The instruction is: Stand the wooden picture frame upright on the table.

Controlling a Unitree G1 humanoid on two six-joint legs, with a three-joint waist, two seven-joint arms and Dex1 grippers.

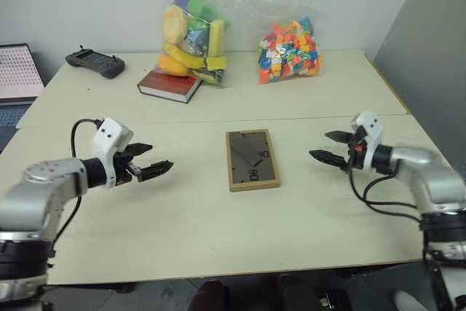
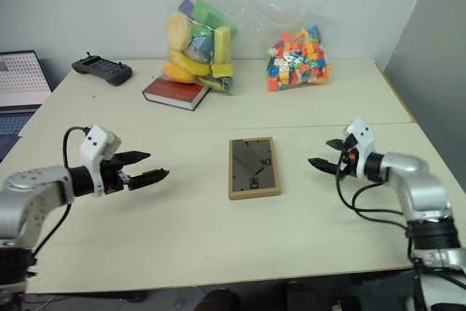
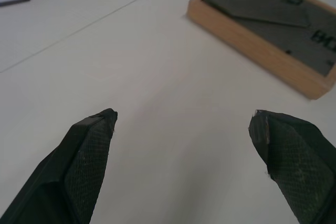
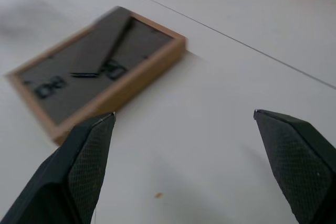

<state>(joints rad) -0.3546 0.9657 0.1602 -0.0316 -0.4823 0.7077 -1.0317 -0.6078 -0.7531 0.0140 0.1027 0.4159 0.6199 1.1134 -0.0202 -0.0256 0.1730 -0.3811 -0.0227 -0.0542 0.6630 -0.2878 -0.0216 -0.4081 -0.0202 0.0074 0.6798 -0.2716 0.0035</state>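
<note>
The wooden picture frame point(image 1: 253, 159) lies flat near the middle of the table point(image 1: 218, 223), just on the near side of the seam line — dark brown back up, a light wood border round it, a slanted stand panel and some dark lettering on the back.

From the head camera, the left gripper point(image 1: 145, 161) hangs over the table well to the left of the frame, pointing toward it, jaws spread and empty. The right gripper point(image 1: 331, 146) stands opposite it on the frame's right side, also aimed inward, spread wide and holding nothing. Behind the seam sit a red-covered book point(image 1: 170, 85), a clear bag of foam shapes point(image 1: 193, 38), a clear bag of coloured bricks point(image 1: 289, 51) and a black controller point(image 1: 95, 63).

In the left wrist view, two black fingers point(image 3: 84, 163) with cross-hatched pads stand far apart above the smooth pale surface — the frame's corner lies beyond them, untouched.

In the right wrist view, the textured fingers are likewise parted, the frame lying ahead, clear of both tips.
</note>
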